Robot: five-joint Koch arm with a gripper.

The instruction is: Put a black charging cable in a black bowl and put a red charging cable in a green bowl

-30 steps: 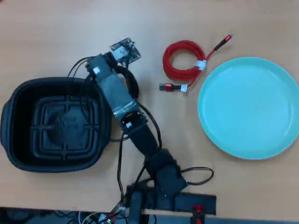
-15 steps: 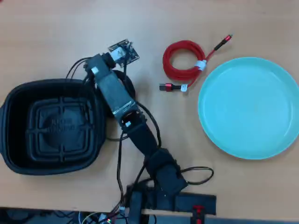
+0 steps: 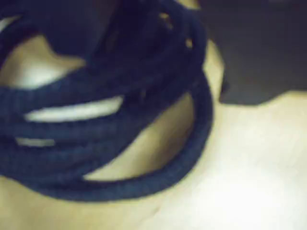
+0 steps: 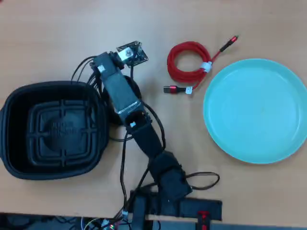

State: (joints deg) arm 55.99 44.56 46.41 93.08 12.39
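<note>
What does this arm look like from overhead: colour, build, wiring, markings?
In the overhead view the small black boxy-segment arm runs from a black base block with a small red part at the table's near edge. Thin loose black wires trail along the links and loop out beside them. White labels sit mid-arm, and a bare circuit board is mounted at the wrist. The tool itself is hidden beneath it.

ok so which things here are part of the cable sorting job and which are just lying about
Part of the job:
- black charging cable, close up in the wrist view
- black bowl, empty
- red charging cable, coiled on the table
- green bowl, empty

Just lying about:
- nothing loose; only the table and the arm's own wires
</note>
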